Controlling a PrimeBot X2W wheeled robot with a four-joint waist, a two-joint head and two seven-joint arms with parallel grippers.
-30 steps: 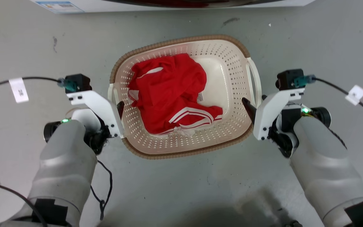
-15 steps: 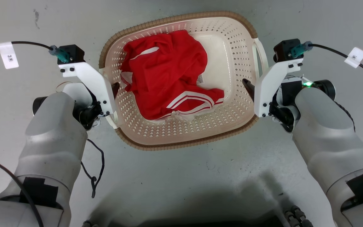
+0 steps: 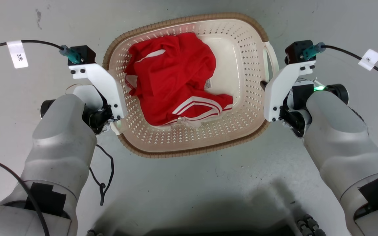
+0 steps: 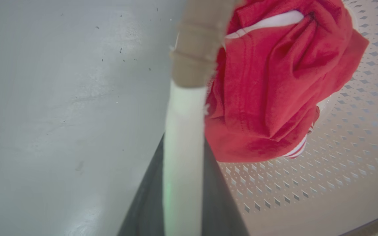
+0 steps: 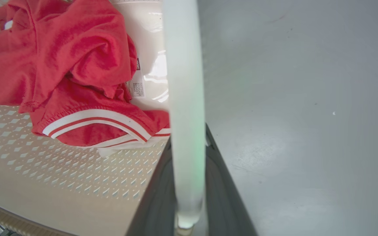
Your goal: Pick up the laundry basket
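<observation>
The laundry basket (image 3: 189, 151) is cream with perforated walls and a brown woven-look rim, and it lies between my two arms in the head view. A crumpled red garment (image 3: 172, 78) with white stripes lies inside it. My left gripper (image 3: 120, 98) is shut on the basket's left white handle (image 4: 182, 147), which runs between its dark fingers (image 4: 146, 203) in the left wrist view. My right gripper (image 3: 263, 86) is shut on the right white handle (image 5: 184, 98), clamped between its dark fingers (image 5: 228, 196). White brackets hide most of both grippers' fingers in the head view.
Bare grey floor (image 3: 323, 26) surrounds the basket. Black cables with white tags (image 3: 17, 54) (image 3: 367, 59) run off to each side from the wrists. A loose black cable (image 3: 105, 177) hangs by my left forearm. My base's dark shadow (image 3: 208, 223) covers the lower edge.
The head camera has shifted, and the white appliance edge at the top is gone. Basket and grippers look larger and closer. The right finger's tip now shows less over the basket wall.
</observation>
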